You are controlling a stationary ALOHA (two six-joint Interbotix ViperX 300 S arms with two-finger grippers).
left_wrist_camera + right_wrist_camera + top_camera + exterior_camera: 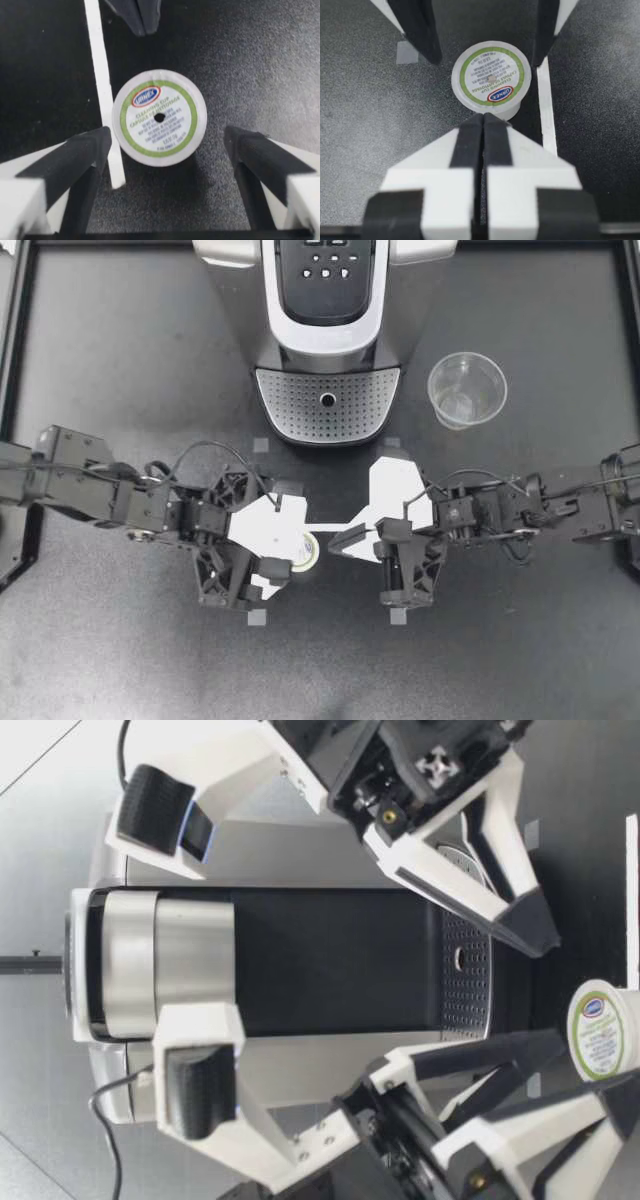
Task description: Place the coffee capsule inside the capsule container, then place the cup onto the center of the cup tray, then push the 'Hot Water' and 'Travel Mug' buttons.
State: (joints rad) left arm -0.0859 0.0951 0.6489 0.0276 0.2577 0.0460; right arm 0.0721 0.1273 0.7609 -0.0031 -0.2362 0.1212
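The capsule is sitting upright on the table, lid facing up, in front of the machine and well apart from its tray. It is lying just beside a white tape line on the dark surface. We are holding our left gripper low over the table with its fingers spread wide; in the left wrist view the capsule is resting between and slightly ahead of the two tips, and neither pad is touching it. We are bringing our right gripper in from the other side with its fingers pressed together into a single wedge. In the right wrist view that closed tip is pointing at the capsule and sitting right at its side, though we cannot tell whether it is touching. In the low view the capsule is standing on the table nearer to the camera than the machine, with both arms angling down toward it. The clear cup is standing upright on the table just beside the tray, on our right, apart from both grippers. The machine's buttons are facing up on its top panel, well apart from both grippers.
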